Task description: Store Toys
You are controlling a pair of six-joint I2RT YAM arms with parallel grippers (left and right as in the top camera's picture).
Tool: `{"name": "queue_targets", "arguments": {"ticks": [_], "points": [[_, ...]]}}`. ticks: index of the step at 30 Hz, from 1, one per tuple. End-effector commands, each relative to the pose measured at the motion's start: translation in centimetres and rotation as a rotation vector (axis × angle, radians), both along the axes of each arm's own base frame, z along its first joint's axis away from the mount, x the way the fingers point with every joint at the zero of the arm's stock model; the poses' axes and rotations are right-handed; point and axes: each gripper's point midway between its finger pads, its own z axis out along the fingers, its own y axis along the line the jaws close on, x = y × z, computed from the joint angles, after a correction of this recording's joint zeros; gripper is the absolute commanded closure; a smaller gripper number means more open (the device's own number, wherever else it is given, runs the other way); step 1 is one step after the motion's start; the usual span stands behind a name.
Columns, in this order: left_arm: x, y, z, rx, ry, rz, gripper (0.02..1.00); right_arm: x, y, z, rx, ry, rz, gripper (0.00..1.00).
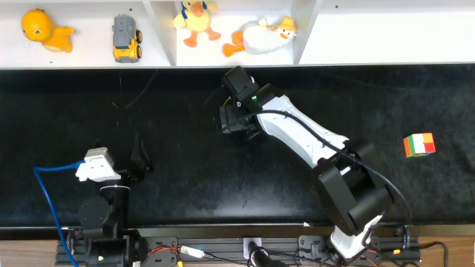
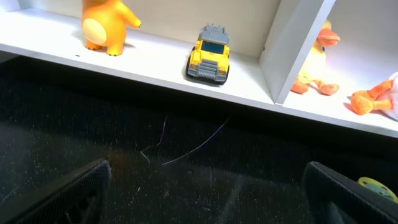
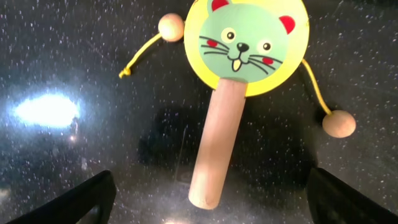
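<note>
Right arm: it reaches from its base up and across to the middle of the black desk (image 1: 185,185), short of the shelf front. The right end effector (image 3: 214,211) is over the rattle drum (image 3: 239,56) with its fingers spread wide, one on either side. Neither finger touches the toy.

Task item: the rattle drum lies flat on the desk, directly beneath the right end effector. Its round green cat face, rimmed in yellow, faces up. The plain wooden handle (image 3: 214,143) points back toward the gap between the fingers. Two wooden beads on yellow strings lie on the desk, one on each side of the disc.

Left arm: it is close to its own base at the left of the desk. The left end effector (image 2: 211,196) is open, holds nothing and faces the shelf.

Shelf: the white shelf (image 1: 82,61) runs along the far edge of the desk.
- Left compartment: an orange-yellow duck figure (image 1: 44,30) and a yellow toy truck (image 1: 126,38), standing apart.
- Next compartment: a yellow plush duck (image 1: 197,21) and a white plush duck (image 1: 263,37), which lies on its side.

Other item: a coloured puzzle cube (image 1: 419,144) sits on the desk at the far right, well apart from both end effectors.
</note>
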Motion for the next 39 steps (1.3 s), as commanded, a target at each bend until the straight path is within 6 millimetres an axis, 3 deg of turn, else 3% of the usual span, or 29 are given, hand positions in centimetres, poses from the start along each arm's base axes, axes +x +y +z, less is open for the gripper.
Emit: {"name": "queue_targets", "arguments": {"ticks": [1,4,10,27,34,39], "points": [[0.0,0.0,-0.1,0.006,-0.008,0.005,0.02,0.4,0.2,-1.2,-0.016,0.015,-0.019,0.176],[0.0,0.0,-0.1,0.006,-0.008,0.005,0.023,0.3,0.1,-1.5,-0.016,0.025,-0.033,0.242],[0.0,0.0,-0.1,0.006,-0.008,0.005,0.02,0.2,0.0,-1.5,-0.019,0.029,-0.036,0.509],[0.0,0.0,-0.1,0.006,-0.008,0.005,0.02,-0.5,-0.5,-1.7,-0.039,0.061,-0.036,0.95],[0.0,0.0,-0.1,0.006,-0.008,0.005,0.02,-2.1,-0.4,-1.4,-0.024,0.137,-0.024,0.956],[0.0,0.0,-0.1,0.006,-0.008,0.005,0.02,-3.7,-1.1,1.2,-0.052,0.212,-0.049,0.956]]}}
